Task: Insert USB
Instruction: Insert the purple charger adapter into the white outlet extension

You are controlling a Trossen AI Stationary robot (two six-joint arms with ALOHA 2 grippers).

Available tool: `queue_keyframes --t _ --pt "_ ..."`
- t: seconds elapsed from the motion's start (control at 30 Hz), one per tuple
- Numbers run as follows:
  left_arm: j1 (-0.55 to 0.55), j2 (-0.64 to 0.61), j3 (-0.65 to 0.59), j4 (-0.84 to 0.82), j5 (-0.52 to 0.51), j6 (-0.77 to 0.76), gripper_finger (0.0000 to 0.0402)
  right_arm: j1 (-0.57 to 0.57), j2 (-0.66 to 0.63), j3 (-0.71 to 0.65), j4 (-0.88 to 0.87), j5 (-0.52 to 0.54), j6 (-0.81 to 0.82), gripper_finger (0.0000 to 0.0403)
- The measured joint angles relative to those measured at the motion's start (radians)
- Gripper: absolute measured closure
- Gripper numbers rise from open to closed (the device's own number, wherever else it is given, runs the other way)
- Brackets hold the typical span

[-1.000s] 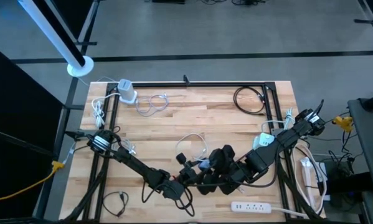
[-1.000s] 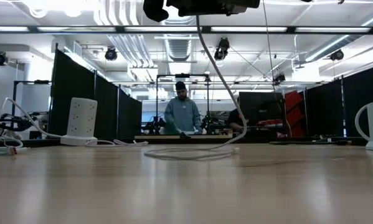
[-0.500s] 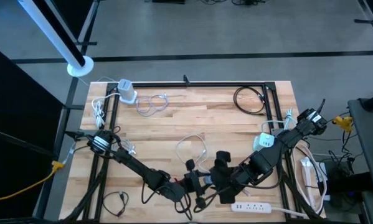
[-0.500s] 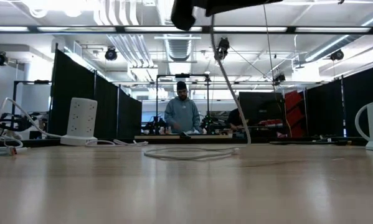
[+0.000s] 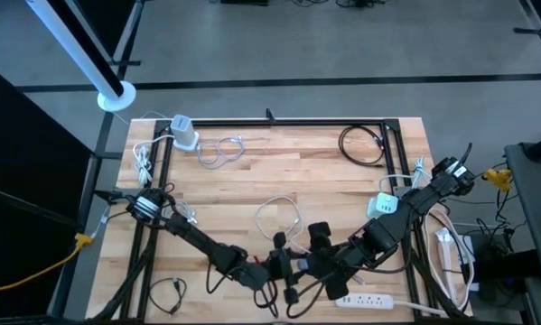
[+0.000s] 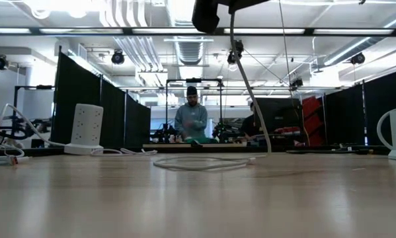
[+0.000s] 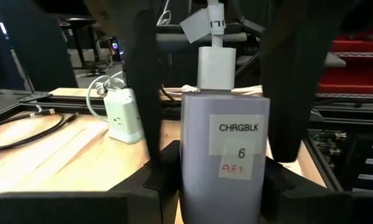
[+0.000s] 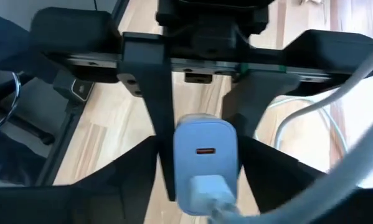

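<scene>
- USB plug (image 7: 215, 62) now sits seated in the top of the charger block (image 7: 224, 155); a second ago both grippers were a little farther toward the table's middle, and they have since drawn nearer the front edge, closer to the white power strip (image 5: 368, 299).
- Charger's label reads "CHRGBLK" with a "6" beneath and red handwriting I can't make out; a white tag (image 7: 202, 26) hangs on the cable (image 5: 279, 214).
- Left gripper (image 7: 214, 180) is clenched on the charger block, holding it upright above the table (image 5: 315, 176) near the front.
- Right gripper (image 5: 312, 254) faces it nose to nose, fingers on either side of the plug end; I cannot tell if it is gripping.
- Both arms reach low and inward, meeting at the front centre.
</scene>
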Motion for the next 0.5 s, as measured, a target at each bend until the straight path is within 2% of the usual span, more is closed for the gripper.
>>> queue_keyframes --t 0.07,0.17,0.5 --pt "0.002 0.0 0.0 0.002 0.004 -0.002 0.0283 0.0 0.001 0.0 -0.003 -0.001 -0.007 0.0232" --pt "0.003 0.0 0.0 0.003 0.005 -0.003 0.0283 0.0 0.001 0.0 -0.002 -0.002 -0.005 0.0292" --pt "0.004 -0.001 0.001 -0.009 -0.003 0.005 0.0284 0.0 -0.013 0.0 -0.017 -0.001 0.019 0.0289"
